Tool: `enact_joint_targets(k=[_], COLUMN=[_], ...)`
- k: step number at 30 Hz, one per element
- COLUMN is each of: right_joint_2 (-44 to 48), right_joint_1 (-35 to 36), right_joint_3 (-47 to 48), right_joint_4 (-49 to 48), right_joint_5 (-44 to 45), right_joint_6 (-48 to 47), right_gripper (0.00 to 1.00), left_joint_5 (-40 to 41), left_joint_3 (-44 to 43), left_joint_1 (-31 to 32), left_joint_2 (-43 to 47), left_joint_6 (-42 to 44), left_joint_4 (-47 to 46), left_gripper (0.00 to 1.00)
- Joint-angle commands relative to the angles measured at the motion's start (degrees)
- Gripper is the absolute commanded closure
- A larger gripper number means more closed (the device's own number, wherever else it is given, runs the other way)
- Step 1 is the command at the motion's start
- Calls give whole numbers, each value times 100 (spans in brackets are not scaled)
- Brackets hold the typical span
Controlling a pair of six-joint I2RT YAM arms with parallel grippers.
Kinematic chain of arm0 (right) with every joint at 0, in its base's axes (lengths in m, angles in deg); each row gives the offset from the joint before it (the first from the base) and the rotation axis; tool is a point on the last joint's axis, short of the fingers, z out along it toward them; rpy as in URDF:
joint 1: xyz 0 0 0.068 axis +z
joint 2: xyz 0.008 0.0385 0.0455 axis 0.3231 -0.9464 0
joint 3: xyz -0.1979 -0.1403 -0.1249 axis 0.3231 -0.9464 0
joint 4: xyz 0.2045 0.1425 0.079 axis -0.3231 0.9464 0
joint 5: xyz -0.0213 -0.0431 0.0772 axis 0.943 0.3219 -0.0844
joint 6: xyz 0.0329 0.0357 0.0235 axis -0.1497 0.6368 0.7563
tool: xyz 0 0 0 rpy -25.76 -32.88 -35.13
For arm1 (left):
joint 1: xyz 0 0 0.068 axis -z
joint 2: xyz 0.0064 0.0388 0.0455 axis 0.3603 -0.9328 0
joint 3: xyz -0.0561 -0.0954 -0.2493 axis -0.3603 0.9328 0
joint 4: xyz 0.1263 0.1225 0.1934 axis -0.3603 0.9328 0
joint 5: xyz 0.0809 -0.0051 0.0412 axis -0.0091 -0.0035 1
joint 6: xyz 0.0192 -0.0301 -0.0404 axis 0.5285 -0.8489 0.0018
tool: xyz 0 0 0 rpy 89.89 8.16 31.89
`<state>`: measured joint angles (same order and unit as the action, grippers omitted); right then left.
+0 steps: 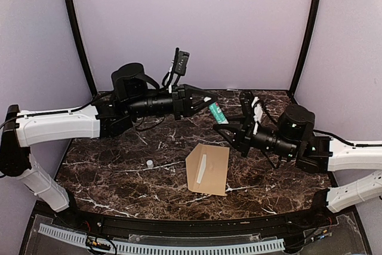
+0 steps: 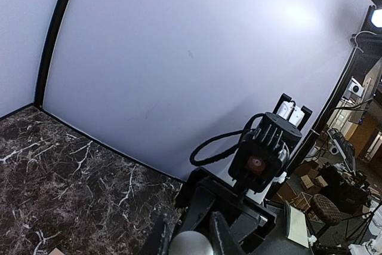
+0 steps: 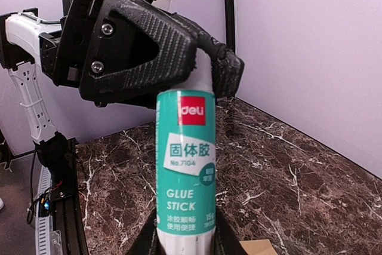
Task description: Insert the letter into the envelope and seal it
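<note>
A teal glue stick (image 1: 218,114) hangs above the table's back middle, held at both ends. My left gripper (image 1: 208,101) is shut on its upper end, which shows as a pale rounded tip (image 2: 190,246) between the fingers. My right gripper (image 3: 185,244) is shut on the stick's white lower end, fingers pressed against both sides of the labelled tube (image 3: 185,171). The brown envelope (image 1: 209,170) lies flat on the table below and in front of both grippers, a white strip across its left part. One corner of the envelope (image 3: 259,248) shows in the right wrist view. The letter is out of view.
A small white cap (image 1: 149,163) lies on the dark marble table (image 1: 107,171), left of the envelope. Pale walls close the back and sides. Black posts stand at the back corners.
</note>
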<state>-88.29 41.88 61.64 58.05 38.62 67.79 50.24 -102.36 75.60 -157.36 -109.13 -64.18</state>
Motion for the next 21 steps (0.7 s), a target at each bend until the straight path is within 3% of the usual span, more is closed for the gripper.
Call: enact_joint_targets(k=[1, 7, 15, 21], right_joint_2=[-115, -179, -304, -243], right_joint_1=[-20, -26, -28, -69], right_joint_3=[252, 331, 370, 375], right_joint_4=[6, 98, 10, -277], right_joint_5=[-168, -213, -673, -1551], right_joint_6=[-102, -146, -161, -71], right_gripper=[80, 77, 100, 100], left_joint_5=[-225, -293, -582, -1549], left_joint_3=[-267, -356, -485, -434], left_joint_1=[20, 24, 23, 19], left_joint_2=[-69, -100, -139, -152], left_joint_6=[213, 466, 946, 1338], left_joint_4=[213, 543, 1040, 989], left_gripper=[98, 98, 98, 98])
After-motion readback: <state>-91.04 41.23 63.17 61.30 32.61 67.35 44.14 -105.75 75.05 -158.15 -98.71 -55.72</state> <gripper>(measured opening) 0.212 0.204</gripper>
